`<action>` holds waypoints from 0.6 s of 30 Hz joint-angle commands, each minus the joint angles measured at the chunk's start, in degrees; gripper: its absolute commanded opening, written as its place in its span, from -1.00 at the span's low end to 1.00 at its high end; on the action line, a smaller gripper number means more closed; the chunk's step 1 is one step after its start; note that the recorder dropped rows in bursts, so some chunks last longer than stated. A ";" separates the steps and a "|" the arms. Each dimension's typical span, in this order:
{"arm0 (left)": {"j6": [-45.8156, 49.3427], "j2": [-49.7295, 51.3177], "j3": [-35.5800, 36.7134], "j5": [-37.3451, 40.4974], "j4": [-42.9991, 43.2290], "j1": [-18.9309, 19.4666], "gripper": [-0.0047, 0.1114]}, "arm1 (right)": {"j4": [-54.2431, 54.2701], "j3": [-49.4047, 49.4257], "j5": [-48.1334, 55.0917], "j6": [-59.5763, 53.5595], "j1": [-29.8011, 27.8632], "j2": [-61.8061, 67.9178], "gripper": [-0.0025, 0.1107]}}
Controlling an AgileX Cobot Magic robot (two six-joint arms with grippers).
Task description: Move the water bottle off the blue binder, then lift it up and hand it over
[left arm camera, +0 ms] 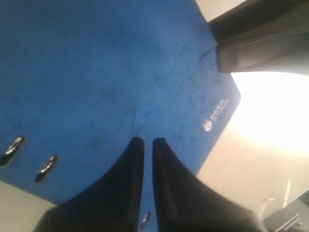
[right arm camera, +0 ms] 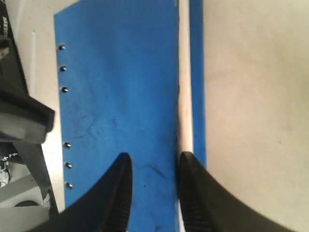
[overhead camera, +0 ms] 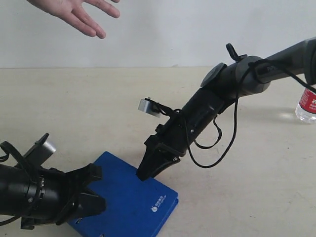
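Nearest me, my left gripper (left arm camera: 145, 140) sits pinched shut over the blue binder's (overhead camera: 129, 197) near end. My right gripper (right arm camera: 152, 157), jaws part-way apart and empty, points down at the binder's far edge. The water bottle (overhead camera: 307, 104) stands on the table (overhead camera: 256, 197), well off to the binder's far right; an open hand (overhead camera: 79, 12) hovers beyond the binder.

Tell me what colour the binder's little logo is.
White: the logo sits near a corner of the solid blue binder, clearest in the left wrist view.
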 commanded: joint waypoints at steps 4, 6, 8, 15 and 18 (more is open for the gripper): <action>1.04 -1.12 -0.86 -10.86 -0.51 -0.23 -0.80 | 0.76 0.13 0.76 -2.06 0.01 -4.42 -0.46; 0.18 -2.76 -0.86 -15.55 -0.51 -0.23 -0.80 | 0.88 0.13 0.76 -2.06 0.01 -5.25 -0.49; -0.04 -5.01 -0.62 -17.87 -0.51 -0.23 -0.80 | 0.96 0.13 0.76 -2.06 0.01 -6.31 -0.61; -8.26 -13.50 5.93 -19.91 -0.51 -0.23 -0.80 | 1.32 0.13 0.76 -1.33 0.36 -6.81 -0.91; -18.72 -16.71 11.54 -24.01 -0.51 -0.23 -0.80 | 1.35 0.13 0.76 -0.19 2.06 -6.45 -0.81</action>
